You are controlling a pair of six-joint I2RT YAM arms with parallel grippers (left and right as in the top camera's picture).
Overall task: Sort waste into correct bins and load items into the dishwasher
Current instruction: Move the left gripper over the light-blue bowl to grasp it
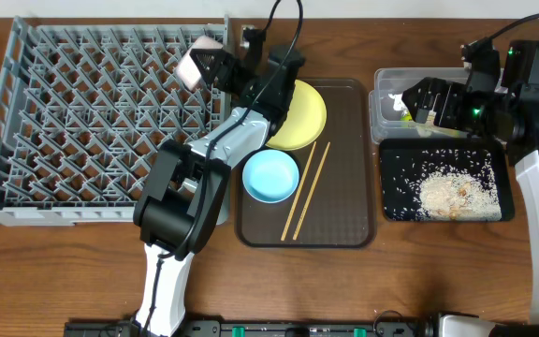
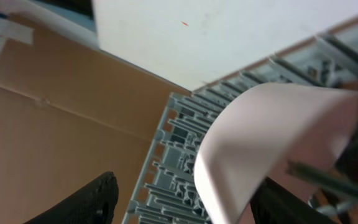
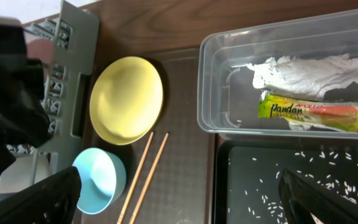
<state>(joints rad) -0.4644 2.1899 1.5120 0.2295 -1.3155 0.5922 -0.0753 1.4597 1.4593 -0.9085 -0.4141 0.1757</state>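
Note:
My left gripper [image 1: 211, 67] [image 2: 188, 186] reaches over the back right corner of the grey dishwasher rack [image 1: 64, 122] [image 2: 166, 155]. Its jaws stand open around a white bowl [image 1: 197, 64] [image 2: 272, 137], tipped on its side among the pegs. The bowl lies against the right finger, with a gap to the left one. My right gripper [image 1: 417, 101] [image 3: 185, 205] hangs open and empty over the clear tub [image 1: 386, 105] [image 3: 211, 93], which holds crumpled paper [image 3: 309, 67] and a green-and-orange wrapper [image 3: 316, 112]. Rice scraps [image 1: 452, 192] lie in the black tray [image 1: 393, 201] [image 3: 224, 186].
A dark brown serving tray [image 1: 344, 187] [image 3: 185, 106] between rack and bins carries a yellow plate [image 1: 299, 114] [image 3: 126, 99], a light blue bowl [image 1: 270, 176] [image 3: 98, 180] and two chopsticks [image 1: 305, 192] [image 3: 145, 171]. My left arm crosses the rack's right edge.

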